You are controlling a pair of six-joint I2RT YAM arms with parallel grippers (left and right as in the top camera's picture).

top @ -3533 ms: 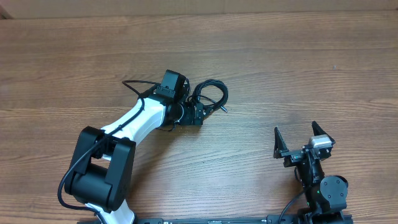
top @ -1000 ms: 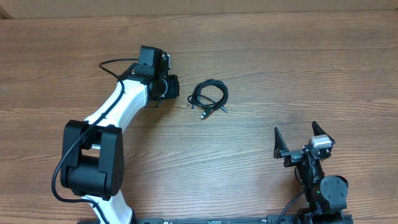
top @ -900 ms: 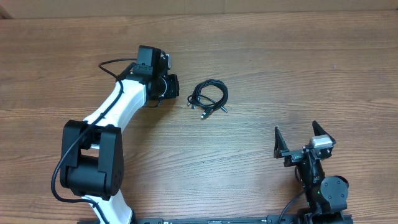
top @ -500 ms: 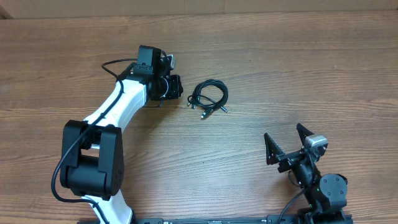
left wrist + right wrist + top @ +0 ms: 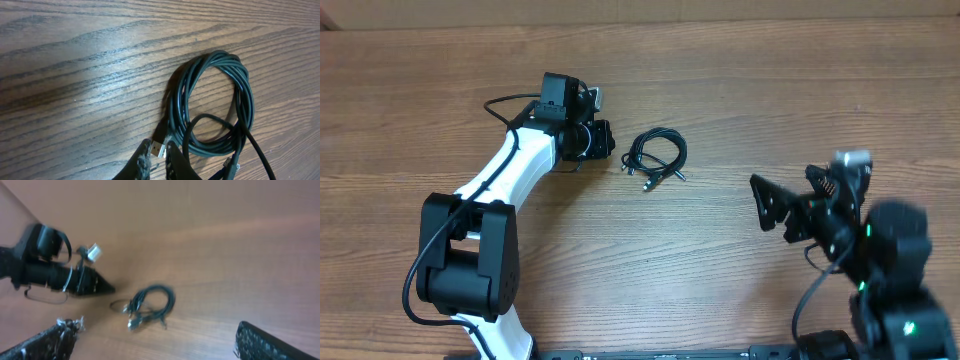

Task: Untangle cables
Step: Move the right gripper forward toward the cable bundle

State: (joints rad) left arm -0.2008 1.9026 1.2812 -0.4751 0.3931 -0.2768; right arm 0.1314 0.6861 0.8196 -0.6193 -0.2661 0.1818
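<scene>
a: largest entry?
b: tabletop (image 5: pixel 770 90). brown wood grain, and it carries everything listed.

a: next in size?
b: left tool (image 5: pixel 606 140). clenched; in the overhead view nothing sits between its jaws. it is just beside the bundle and apart from it. right tool (image 5: pixel 783 190). released, jaws spread wide, well apart from the bundle off to the right.

a: the task item?
b: cables (image 5: pixel 655 160). thin black cords wound into one small coil of overlapping loops, lying flat near the middle of the tabletop. judged light, soft and limp, so they would sag and drag rather than keep a shape. the jacket looks smooth and is probably slippery under a narrow pinch.

a: smallest entry?
b: connector plug (image 5: pixel 160 145). silver-tipped and rigid, at the coil's edge nearest the left tool. a second loose end trails off the far side.

a: where to take hold?
b: judged best at the plug or the cord right behind it. the hard body gives purchase, and drawing an end feeds it out through the loops. a pinch mid-loop would likely lift the whole coil, so one tool pins while the other draws.
</scene>
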